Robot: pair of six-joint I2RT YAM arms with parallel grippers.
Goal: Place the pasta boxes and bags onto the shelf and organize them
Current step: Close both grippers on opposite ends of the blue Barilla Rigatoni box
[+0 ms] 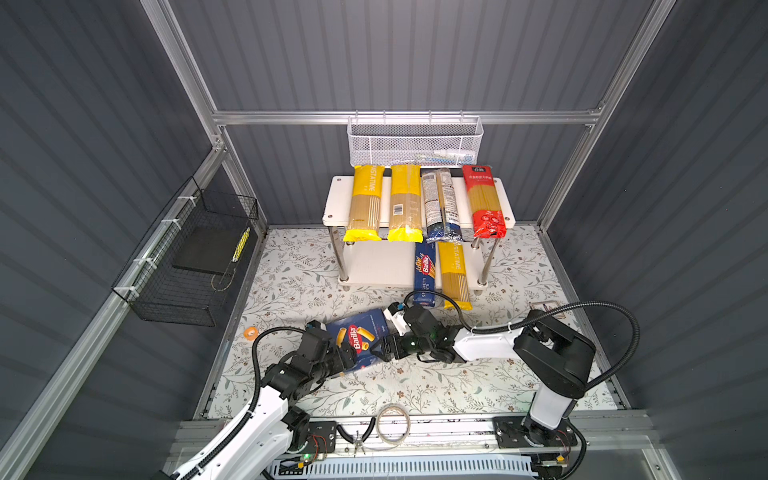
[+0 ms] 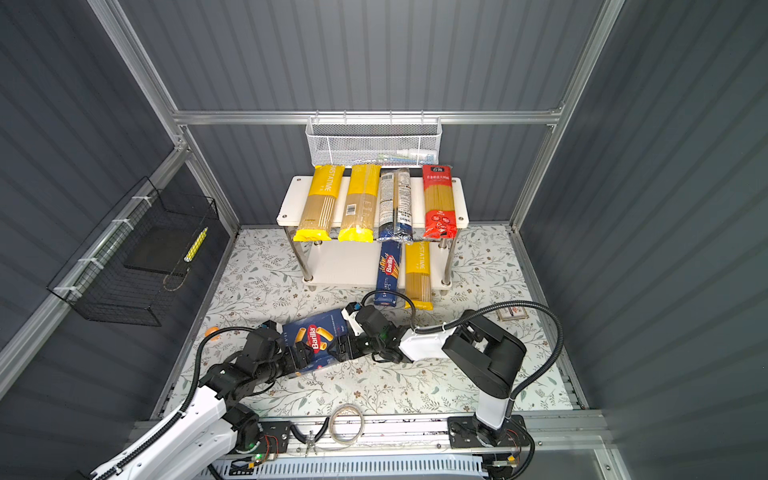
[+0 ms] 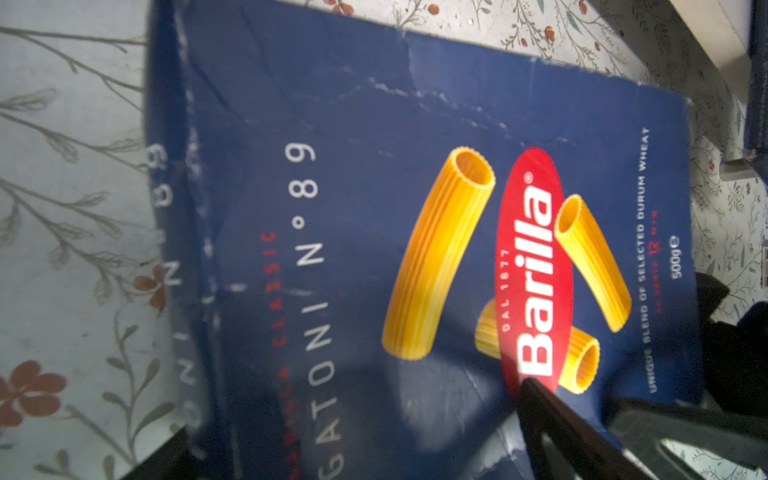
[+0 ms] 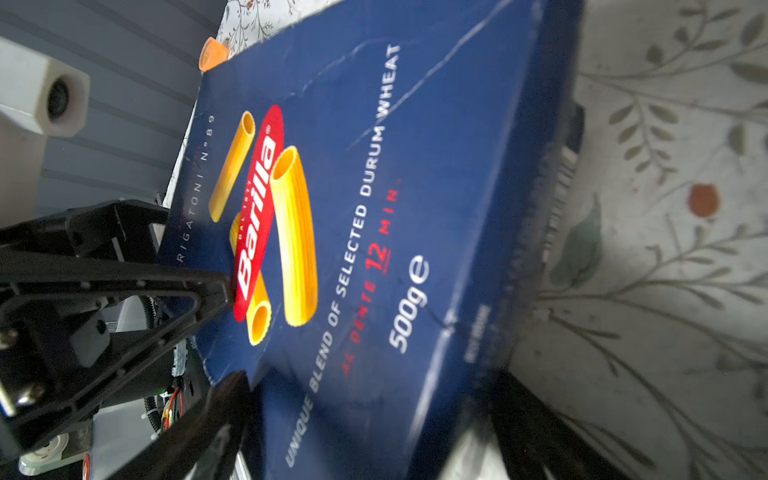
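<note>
- Closest to the left wrist lens: black finger [image 3: 552, 428] of the left claw [image 1: 347, 357], pressed on the red logo of the rigatoni box [image 3: 374, 187]; claw clamped across the carton's thickness.
- Held tilted, low over the floral tabletop [image 1: 457, 386], in front of the shelf [image 1: 332, 203], not yet on it.
- Straddled from the other side by the right claw [image 4: 370, 386], jaws wide, above and below; hard to tell if gripping or merely around it.
- Probably light for its bulk; stiff at corners, soft mid-panel, white creases showing.
- Expect shifting tubes inside and a slippery glossy print.
- Pinch across the thickness near an end, then carry level to the bare lower board [image 1: 374, 266] beside the spaghetti box [image 1: 424, 270].
</note>
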